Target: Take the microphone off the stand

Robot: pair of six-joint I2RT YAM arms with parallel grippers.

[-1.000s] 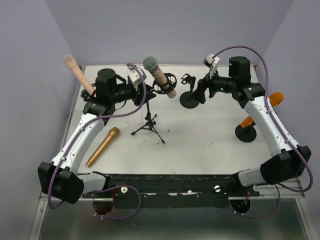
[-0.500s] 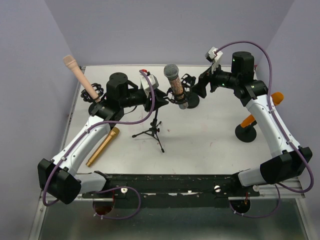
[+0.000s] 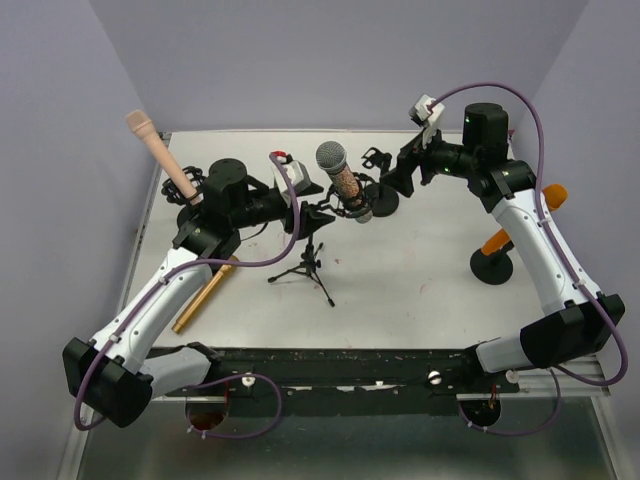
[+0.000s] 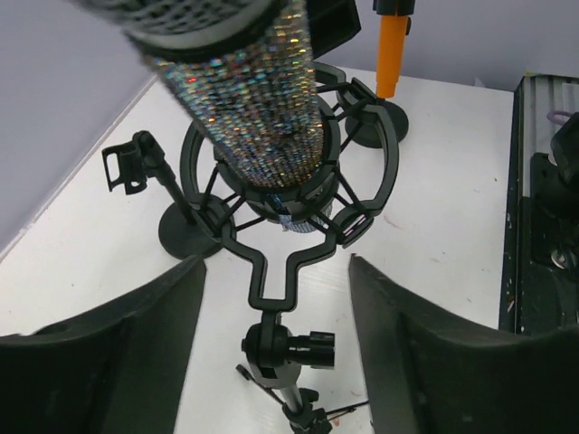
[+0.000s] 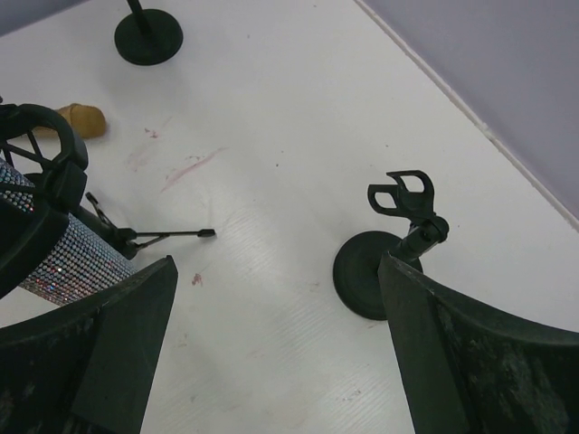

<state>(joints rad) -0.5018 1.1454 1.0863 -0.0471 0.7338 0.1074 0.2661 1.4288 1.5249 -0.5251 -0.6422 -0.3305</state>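
Note:
The microphone [image 3: 343, 183] has a glittery body and a grey mesh head and sits tilted in a black shock mount [image 3: 335, 207] on a small tripod stand [image 3: 306, 264]. In the left wrist view the microphone [image 4: 244, 99] fills the top, held in the mount ring [image 4: 271, 194]. My left gripper [image 3: 312, 200] is open, its fingers [image 4: 99, 362] on either side of the stand's swivel joint [image 4: 280, 348] without touching it. My right gripper [image 3: 392, 178] is open and empty, just right of the microphone, which shows at the left edge of its view [image 5: 63, 262].
An empty clip stand with a round base [image 3: 380, 195] stands right behind the microphone, also in the right wrist view [image 5: 389, 262]. A pink microphone [image 3: 150, 140] stands at the back left, a gold one [image 3: 205, 295] lies on the table, and an orange one stands at the right.
The stand and microphone shifted right and toward the front, then the microphone head swung back left. My left arm followed it. My right gripper rose slightly, then held still.

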